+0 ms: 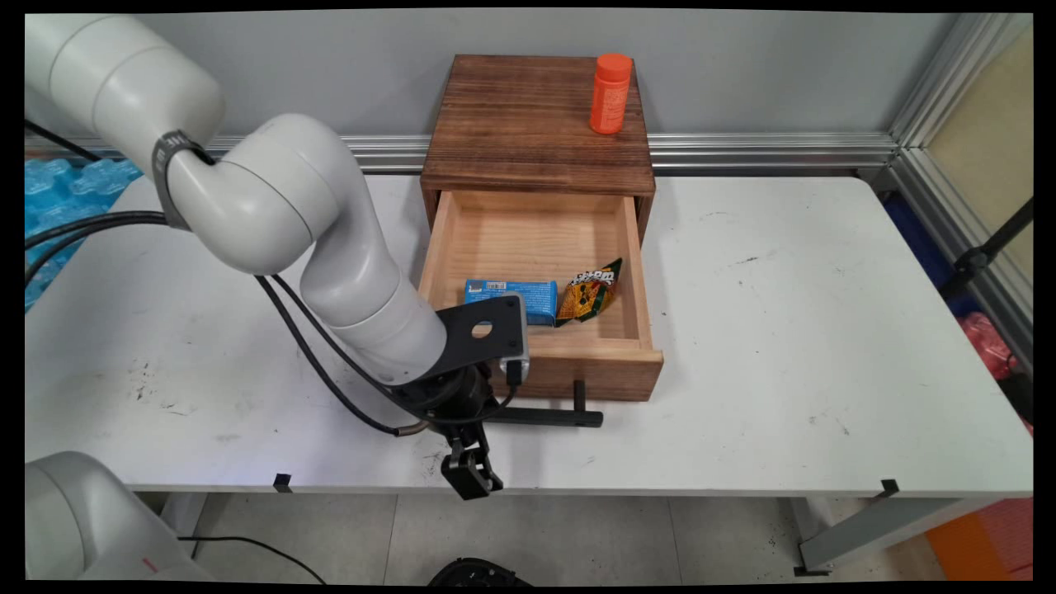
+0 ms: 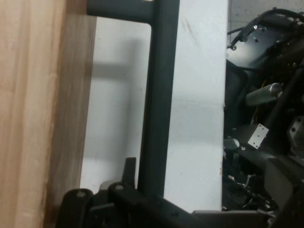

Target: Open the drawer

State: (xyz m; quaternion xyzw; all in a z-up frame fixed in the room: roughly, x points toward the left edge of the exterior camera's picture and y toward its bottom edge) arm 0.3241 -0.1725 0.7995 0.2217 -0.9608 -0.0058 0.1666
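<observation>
My gripper (image 1: pixel 472 478) hangs low over the table's (image 1: pixel 784 330) near edge, just in front of the open drawer (image 1: pixel 610 375) and close to the left end of its black handle (image 1: pixel 549 417). It is open, not closed around the handle.

The drawer is pulled well out of the cabinet (image 1: pixel 528 115). Inside, near the front wall, a blue box (image 1: pixel 511 297) lies just beside a snack packet (image 1: pixel 590 289). An orange bottle (image 1: pixel 611 92) stands upright on the cabinet's top, by its right edge, about midway between front and back.

The main view alone shows the drawer's contents and the bottle. The hand view shows none of them. It gives the handle close up: the bar stands clear of the wooden front with bare table showing between them, and it runs down to the bottom edge, where my gripper's black parts cover it.
</observation>
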